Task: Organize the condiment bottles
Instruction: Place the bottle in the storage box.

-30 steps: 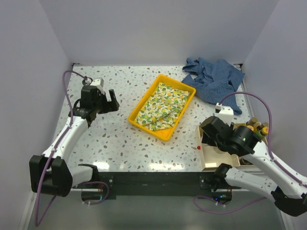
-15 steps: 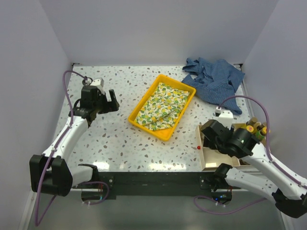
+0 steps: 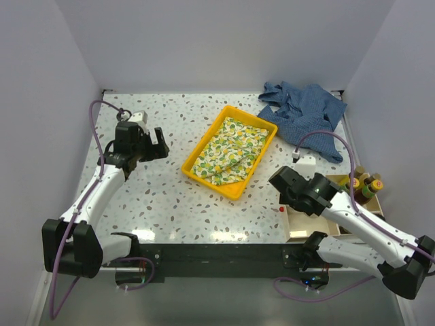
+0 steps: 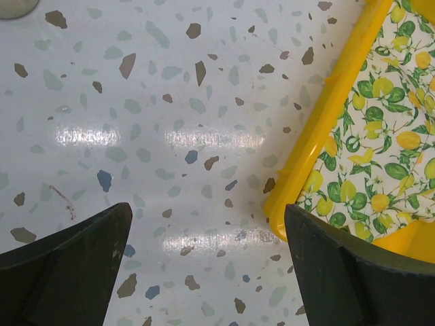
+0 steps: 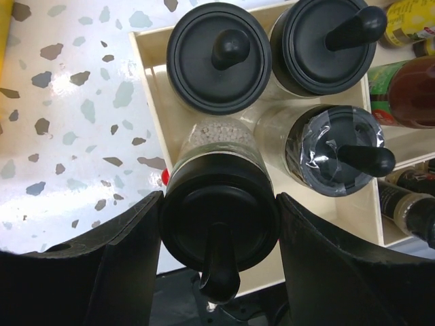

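Speckled table (image 3: 156, 197) holds yellow tray (image 4: 326, 122) beside spread left tool (image 4: 207, 217); right tool (image 5: 219, 200) clamps black-lidded jar (image 5: 221, 231) in cream box (image 5: 149, 102)

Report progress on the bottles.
Done: three jars stand in the box, slim bottles in the next slots. In hand: right tool grips a fourth jar at the box's corner. Left, probably: seating it; left tool is open, empty.

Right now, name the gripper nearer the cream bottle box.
Right. The right gripper holds a black-lidded jar at the box's left end; the left gripper hangs far off, beyond the yellow tray.
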Available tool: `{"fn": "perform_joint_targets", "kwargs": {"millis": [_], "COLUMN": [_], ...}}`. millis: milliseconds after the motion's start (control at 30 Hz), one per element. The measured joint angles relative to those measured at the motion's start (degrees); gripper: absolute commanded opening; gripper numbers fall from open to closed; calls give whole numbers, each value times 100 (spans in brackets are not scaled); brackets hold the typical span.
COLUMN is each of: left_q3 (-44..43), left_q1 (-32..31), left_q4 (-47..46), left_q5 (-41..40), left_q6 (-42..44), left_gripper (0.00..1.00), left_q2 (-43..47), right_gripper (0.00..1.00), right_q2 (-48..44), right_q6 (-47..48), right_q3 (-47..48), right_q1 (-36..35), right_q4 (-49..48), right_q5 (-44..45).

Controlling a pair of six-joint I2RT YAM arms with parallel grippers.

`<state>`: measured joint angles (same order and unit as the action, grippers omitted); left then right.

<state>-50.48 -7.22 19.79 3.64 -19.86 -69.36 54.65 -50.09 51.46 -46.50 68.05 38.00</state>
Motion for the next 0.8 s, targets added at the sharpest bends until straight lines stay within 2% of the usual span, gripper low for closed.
{"fn": "perform_joint_targets", "kwargs": {"millis": [233, 367, 567, 633, 700, 800], "left_q3": [68, 70, 72, 72, 72, 74], "left_q1": [-2, 0, -2, 0, -2, -2], "left_q4": [-2, -2, -2, -2, -2, -2], "left_q5": [46, 70, 79, 72, 57, -44], "left_q6": [-2, 0, 2, 15, 39, 76], "left_gripper": [100, 100, 100, 100, 100, 100], "left_q2": [0, -4, -20, -22, -22, -22], "right_gripper": [16, 32, 45, 54, 69, 73], "right_q2": [-2, -4, -7, -7, -7, -9], "right_q6": [-15, 74, 282, 339, 411, 498], "right_q3": [-444, -719, -887, -905, -914, -931], "right_q1": [260, 459, 706, 769, 807, 831], "right_q4": [-452, -850, -1255, -1340, -1412, -1491], "right_q5": [48, 28, 24, 20, 33, 96]}}
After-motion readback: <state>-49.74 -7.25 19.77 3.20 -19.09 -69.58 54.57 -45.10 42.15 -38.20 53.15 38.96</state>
